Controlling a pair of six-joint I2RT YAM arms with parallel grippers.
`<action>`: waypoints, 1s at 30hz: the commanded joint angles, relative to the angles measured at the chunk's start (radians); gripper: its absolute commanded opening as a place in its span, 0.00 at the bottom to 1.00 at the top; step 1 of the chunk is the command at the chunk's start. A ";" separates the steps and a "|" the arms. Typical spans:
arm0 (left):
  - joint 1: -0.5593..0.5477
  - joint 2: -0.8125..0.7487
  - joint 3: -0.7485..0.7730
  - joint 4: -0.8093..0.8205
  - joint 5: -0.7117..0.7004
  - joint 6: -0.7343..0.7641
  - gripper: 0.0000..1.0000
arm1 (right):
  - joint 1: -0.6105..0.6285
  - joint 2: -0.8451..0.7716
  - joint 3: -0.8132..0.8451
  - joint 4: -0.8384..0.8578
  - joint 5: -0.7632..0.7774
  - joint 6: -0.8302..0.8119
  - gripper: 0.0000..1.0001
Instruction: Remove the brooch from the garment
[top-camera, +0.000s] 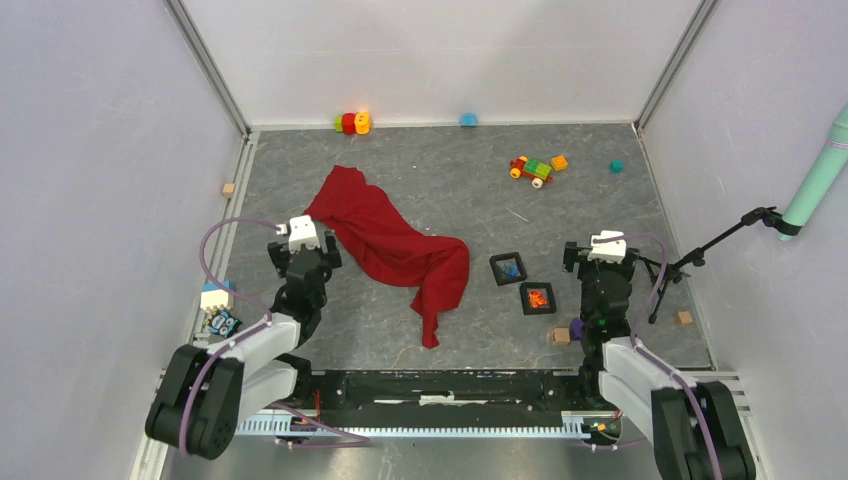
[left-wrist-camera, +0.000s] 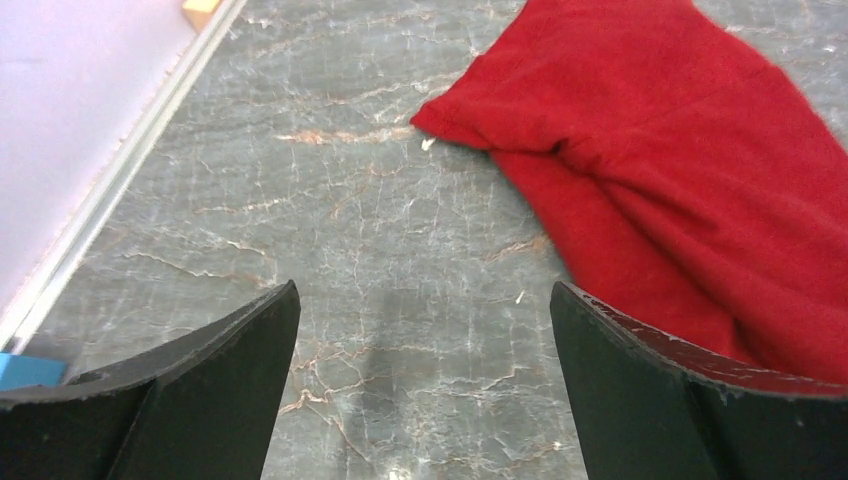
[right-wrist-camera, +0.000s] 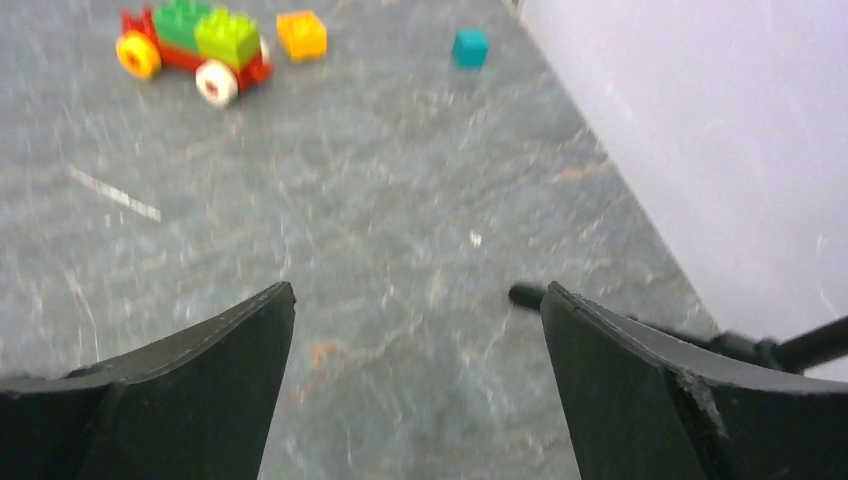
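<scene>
Top: deep-red long-sleeved fabric garment (top-camera: 390, 245) lies crumpled mid-table, left of two small black square trays (top-camera: 509, 268). Left gripper (top-camera: 305, 245) sits just beside its left edge, right gripper (top-camera: 605, 250) well apart. Left wrist: jaws spread wide, empty, garment ahead-right on grey marbled tabletop (left-wrist-camera: 350, 200). Right wrist: jaws wide, empty, multicoloured toy brick car (right-wrist-camera: 195, 45) far ahead.
</scene>
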 joint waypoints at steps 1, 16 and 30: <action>0.095 0.127 -0.093 0.459 0.188 0.047 0.99 | -0.048 0.143 -0.194 0.506 -0.057 -0.020 0.98; 0.150 0.476 -0.036 0.750 0.317 0.161 0.97 | -0.060 0.495 -0.125 0.729 -0.068 -0.055 0.98; 0.173 0.451 0.013 0.611 0.309 0.117 1.00 | -0.059 0.504 -0.100 0.702 -0.114 -0.078 0.98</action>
